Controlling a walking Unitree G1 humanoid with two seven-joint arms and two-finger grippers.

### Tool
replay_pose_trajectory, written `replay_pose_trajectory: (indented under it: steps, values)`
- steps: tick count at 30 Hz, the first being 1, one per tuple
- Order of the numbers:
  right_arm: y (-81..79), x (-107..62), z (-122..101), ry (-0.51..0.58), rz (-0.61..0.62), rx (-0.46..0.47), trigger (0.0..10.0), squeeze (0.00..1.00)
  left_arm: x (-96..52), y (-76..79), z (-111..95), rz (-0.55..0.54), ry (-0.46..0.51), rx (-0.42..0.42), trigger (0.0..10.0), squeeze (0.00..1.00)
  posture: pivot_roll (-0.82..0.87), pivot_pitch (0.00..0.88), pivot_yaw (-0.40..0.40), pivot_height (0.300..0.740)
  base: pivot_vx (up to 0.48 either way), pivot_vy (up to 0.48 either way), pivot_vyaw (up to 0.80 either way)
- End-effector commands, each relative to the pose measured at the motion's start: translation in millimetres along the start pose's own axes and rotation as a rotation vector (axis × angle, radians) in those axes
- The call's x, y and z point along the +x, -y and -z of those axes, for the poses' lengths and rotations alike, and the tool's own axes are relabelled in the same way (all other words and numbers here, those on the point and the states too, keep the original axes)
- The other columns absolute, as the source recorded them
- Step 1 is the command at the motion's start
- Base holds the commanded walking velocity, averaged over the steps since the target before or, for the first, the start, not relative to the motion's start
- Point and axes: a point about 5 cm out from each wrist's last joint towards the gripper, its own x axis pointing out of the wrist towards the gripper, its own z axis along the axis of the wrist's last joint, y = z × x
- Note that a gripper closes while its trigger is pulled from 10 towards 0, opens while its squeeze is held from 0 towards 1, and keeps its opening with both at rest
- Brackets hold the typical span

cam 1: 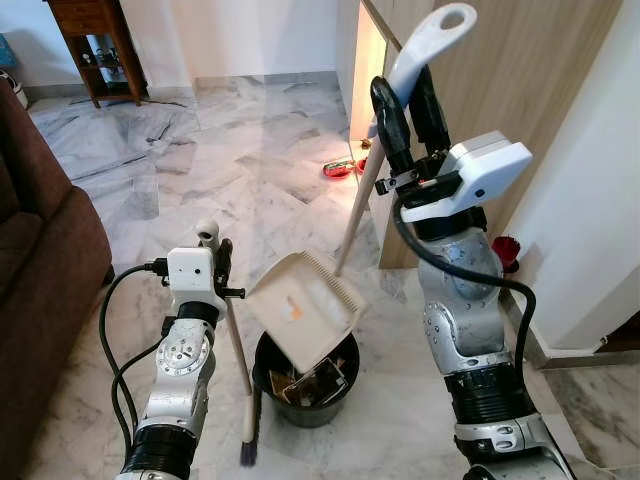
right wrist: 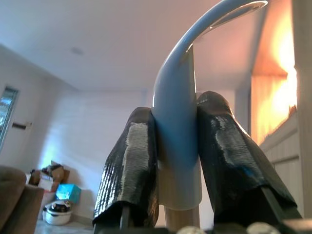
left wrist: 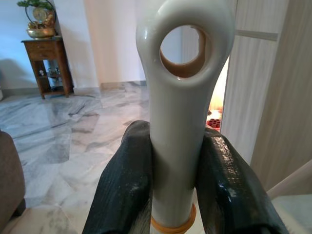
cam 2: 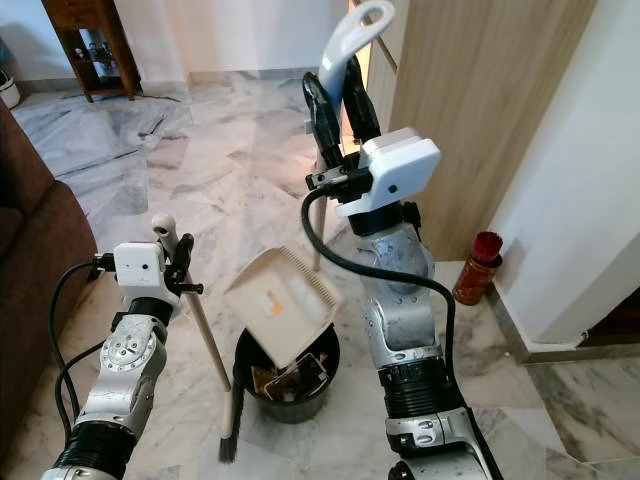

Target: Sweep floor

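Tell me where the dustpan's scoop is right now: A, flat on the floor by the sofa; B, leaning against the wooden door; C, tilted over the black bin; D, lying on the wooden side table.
C: the dustpan is tipped over the black bin, held up by its long handle in the right gripper, while the left gripper holds the broom beside the bin.

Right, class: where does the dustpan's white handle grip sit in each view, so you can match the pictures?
Left eye view: dustpan handle upper right, between the right gripper fingers.
Right eye view: top centre, same grip.
Right wrist view: centre, clamped, curving upward.
Left wrist view: this holed handle is the broom handle, in the left gripper.
Shared landmark: the glowing doorway beside the wood panel.
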Motion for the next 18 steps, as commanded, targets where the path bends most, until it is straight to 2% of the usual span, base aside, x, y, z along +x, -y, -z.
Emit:
replay_pose_trajectory:
  steps: [1, 18]
  values:
    - [-6.0, 13.5, -25.7, 0.143, -0.050, -0.068, 10.0, 0.00, 3.8, 0.2, -13.1, 0.008, 0.069, -0.004, 10.0, 0.00, 0.07, 0.039, 0.032, 0.740, 0.000, 0.000, 0.00]
    - [-16.7, 11.6, -32.0, 0.170, -0.141, -0.106, 10.0, 0.00, 3.7, -0.2, -13.7, 0.007, 0.074, -0.003, 10.0, 0.00, 0.07, 0.039, 0.032, 0.740, 0.000, 0.000, 0.00]
